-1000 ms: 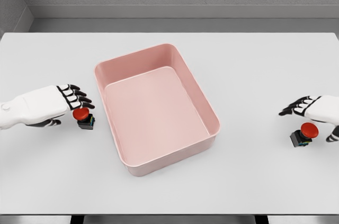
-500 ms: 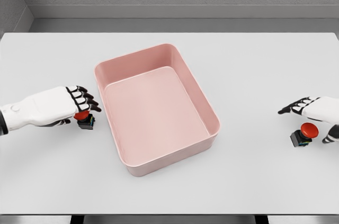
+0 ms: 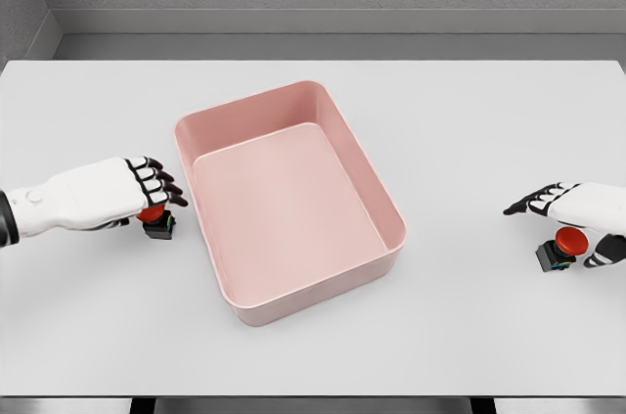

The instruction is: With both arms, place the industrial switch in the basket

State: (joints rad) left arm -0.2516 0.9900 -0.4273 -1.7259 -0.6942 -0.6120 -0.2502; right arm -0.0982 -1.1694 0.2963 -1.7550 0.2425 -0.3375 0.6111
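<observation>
White table [image 3: 313, 355] all around. At three o'clock the right hand [image 3: 572, 208] hovers over a red switch [image 3: 561, 248], fingers spread. At nine o'clock the left hand [image 3: 132, 194] covers another switch [image 3: 156, 223]; grip unclear. Pink basket [image 3: 386, 208] sits empty; nothing dropped yet.

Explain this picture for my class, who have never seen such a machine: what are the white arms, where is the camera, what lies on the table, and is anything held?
This is a simulator's render, seen from a camera on a humanoid robot's head, looking down at a white table. The left hand and right hand are five-fingered, on white arms. A pink basket sits empty in the middle. Two red-capped industrial switches lie on the table: the left switch is under the left hand's fingers, and the right switch is below the right hand. Neither switch looks lifted or clearly gripped yet.
</observation>
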